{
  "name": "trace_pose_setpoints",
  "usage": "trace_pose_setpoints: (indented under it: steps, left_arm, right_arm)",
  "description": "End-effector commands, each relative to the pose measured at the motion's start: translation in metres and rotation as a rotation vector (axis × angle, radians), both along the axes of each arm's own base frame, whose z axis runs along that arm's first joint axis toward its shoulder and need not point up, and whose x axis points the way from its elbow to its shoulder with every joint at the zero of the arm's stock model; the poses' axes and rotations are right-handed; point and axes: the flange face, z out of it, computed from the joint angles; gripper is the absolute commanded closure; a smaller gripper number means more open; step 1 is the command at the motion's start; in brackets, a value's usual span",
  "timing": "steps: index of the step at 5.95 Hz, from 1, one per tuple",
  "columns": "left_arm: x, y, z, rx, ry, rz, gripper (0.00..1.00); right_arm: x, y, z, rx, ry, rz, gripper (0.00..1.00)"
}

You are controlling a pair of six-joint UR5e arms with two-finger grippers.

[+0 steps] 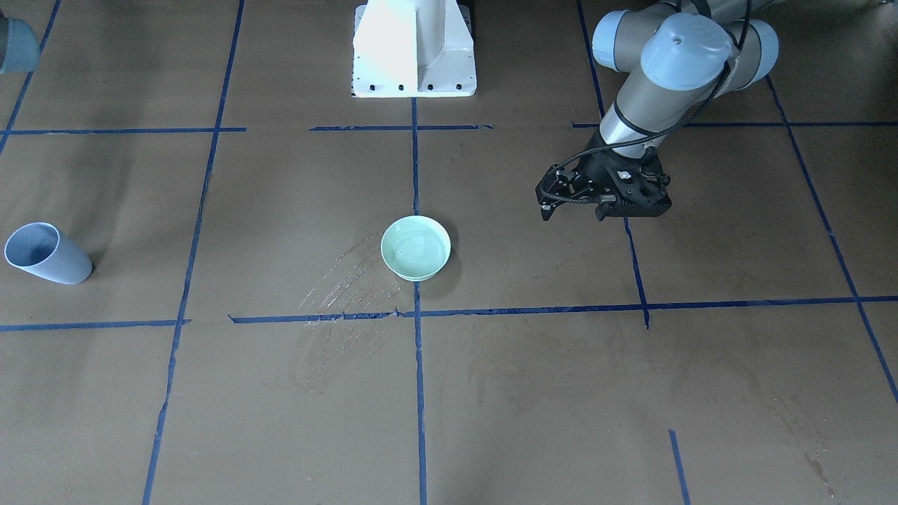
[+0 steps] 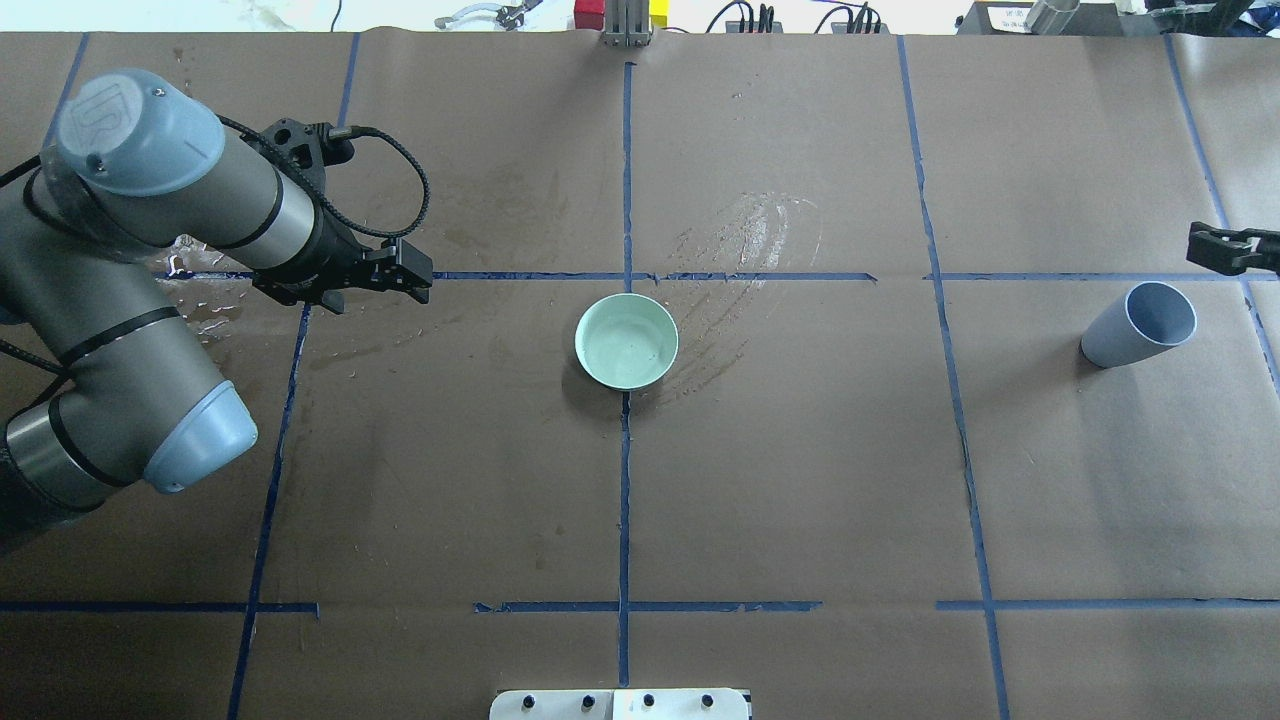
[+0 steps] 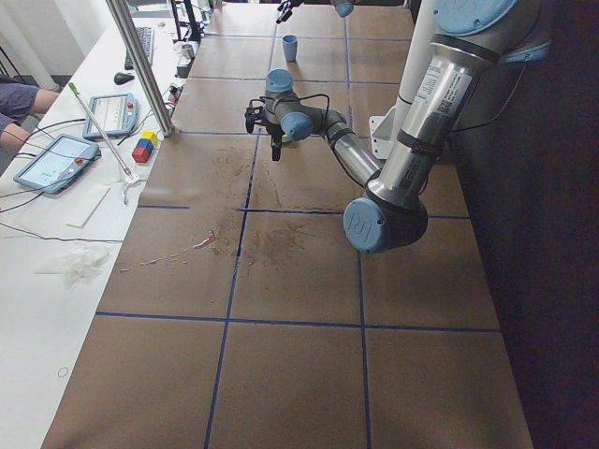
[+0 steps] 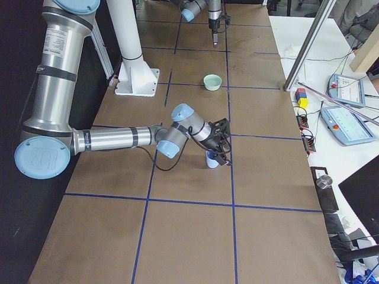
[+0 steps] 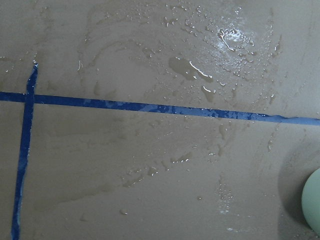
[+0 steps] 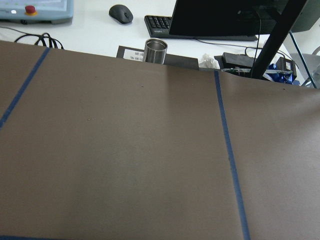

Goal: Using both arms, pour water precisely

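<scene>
The water [image 1: 415, 247] sits in a mint-green bowl [image 1: 418, 275] at the middle of the brown paper worktop [image 1: 561, 393], right on the central blue tape line [image 1: 417, 175]. A whitish streaky smear [image 1: 344, 280] fans out just beside the bowl on the robot's right side.

The left pincer [image 1: 572, 212] hangs over the worktop well apart from the bowl, its 2 fingers spread and gripping nothing. Under it the paper carries droplets and a small puddle [image 5: 200, 75] (the wrist view also catches the bowl's edge at its lower right corner).

The right pincer [image 2: 1210, 250] shows only partly at the overhead view's edge, near a pale blue cup [image 1: 49, 258]. It is spread, but I cannot tell whether it touches the cup.

The white pedestal [image 1: 414, 56] stands at the robot's end of the central line. Beyond the worktop lie 2 tablets [image 3: 54, 159], coloured blocks [image 3: 144, 146], a metal can [image 6: 155, 51], a keyboard [image 6: 160, 22] and a mouse [image 6: 121, 13].
</scene>
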Motion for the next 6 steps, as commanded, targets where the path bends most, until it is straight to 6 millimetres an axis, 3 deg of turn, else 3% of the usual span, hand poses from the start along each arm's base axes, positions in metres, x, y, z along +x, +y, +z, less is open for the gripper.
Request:
trace_pose_setpoints:
  steps: [1, 2, 3, 5, 6]
  left_arm:
    - [0.032, 0.003, -0.031, -0.01, 0.02, -0.026, 0.0]
    - [0.063, 0.001, -0.047, -0.013, 0.015, -0.042, 0.0]
    - [0.08, -0.005, -0.062, -0.016, 0.019, -0.05, 0.0]
    - [0.122, 0.002, -0.079, -0.016, 0.009, -0.063, 0.0]
    - [0.138, 0.013, -0.077, -0.03, 0.004, -0.067, 0.0]
  right_arm:
    - [0.076, -0.023, -0.001, -0.123, -0.015, -0.188, 0.0]
    - [0.104, -0.035, -0.004, -0.178, -0.002, -0.283, 0.0]
    - [0.126, -0.036, 0.001, -0.23, 0.002, -0.355, 0.0]
    - [0.138, -0.032, 0.014, -0.353, -0.034, -0.474, 0.0]
    - [0.146, -0.024, 0.021, -0.386, -0.085, -0.528, 0.0]
